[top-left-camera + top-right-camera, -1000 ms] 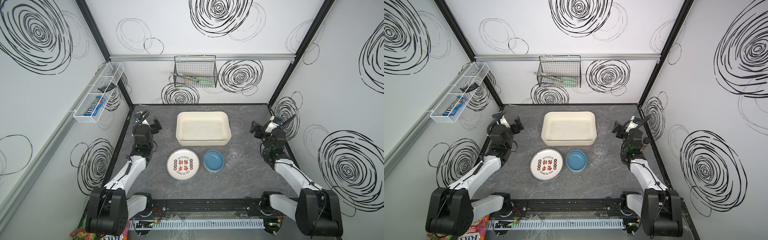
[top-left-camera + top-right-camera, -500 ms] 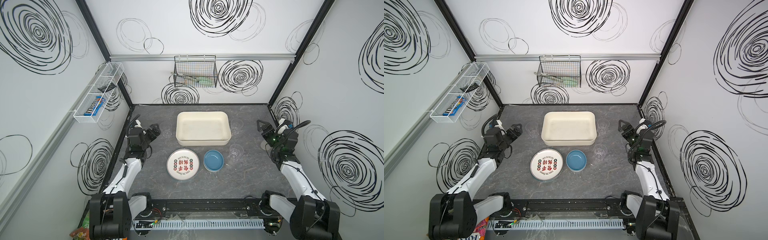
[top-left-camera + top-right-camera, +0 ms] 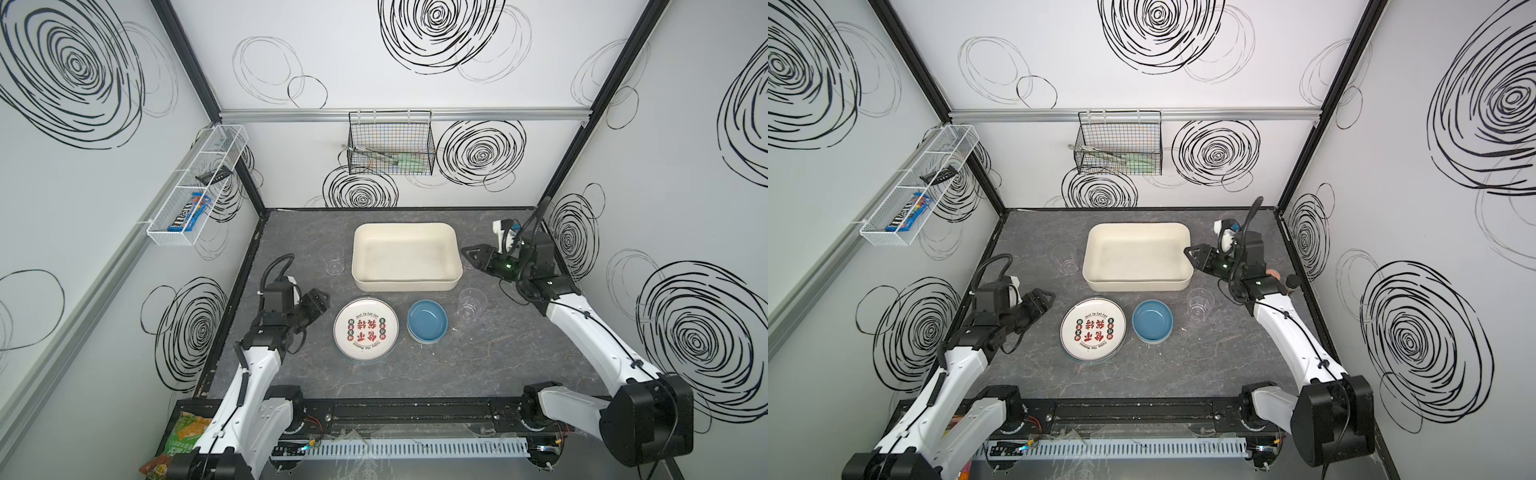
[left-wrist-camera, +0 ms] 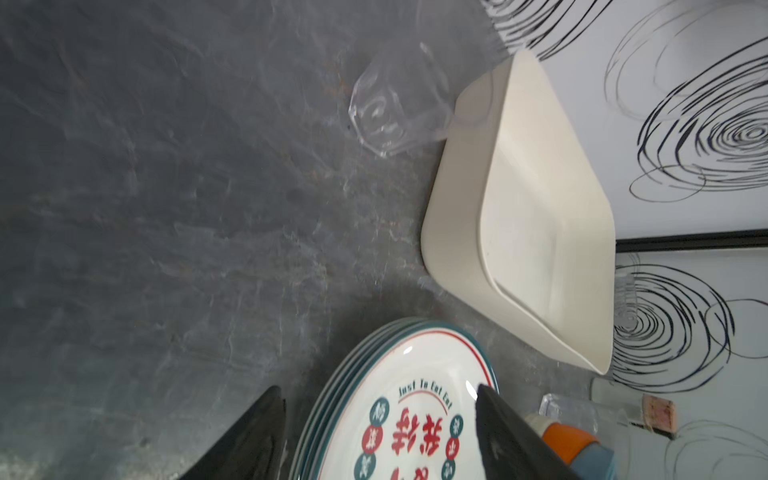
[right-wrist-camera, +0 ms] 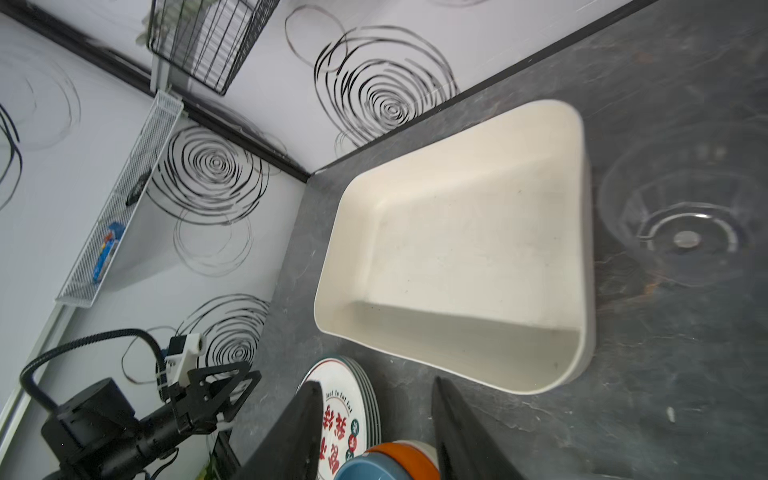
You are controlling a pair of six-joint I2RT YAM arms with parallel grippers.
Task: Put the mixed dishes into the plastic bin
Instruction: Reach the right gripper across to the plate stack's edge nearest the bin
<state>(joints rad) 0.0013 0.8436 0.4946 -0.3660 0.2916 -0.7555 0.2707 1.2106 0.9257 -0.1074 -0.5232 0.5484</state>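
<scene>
The empty cream plastic bin [image 3: 405,286] [image 3: 1138,286] sits at the table's centre back. In front of it stand a stack of red-character plates [image 3: 365,330] [image 3: 1093,329] and stacked bowls, blue on top [image 3: 427,321] [image 3: 1152,320], with orange [image 5: 411,453] beneath. Clear cups stand left of the bin [image 3: 332,258] and at the front right [image 3: 469,305]. My left gripper [image 3: 320,301] [image 4: 380,419] is open, just left of the plates. My right gripper [image 3: 469,253] [image 5: 376,411] is open and empty at the bin's right end, above another clear cup [image 5: 685,216].
A black wire basket [image 3: 390,143] hangs on the back wall. A white mesh rack [image 3: 195,187] lines the left wall. Two small objects [image 3: 1273,274] lie at the right table edge. The black base rail [image 3: 399,409] runs along the front.
The left arm came down and both turned inward. The left gripper now sits beside the plates, the right at the bin's right end. Both pairs of jaws have narrowed.
</scene>
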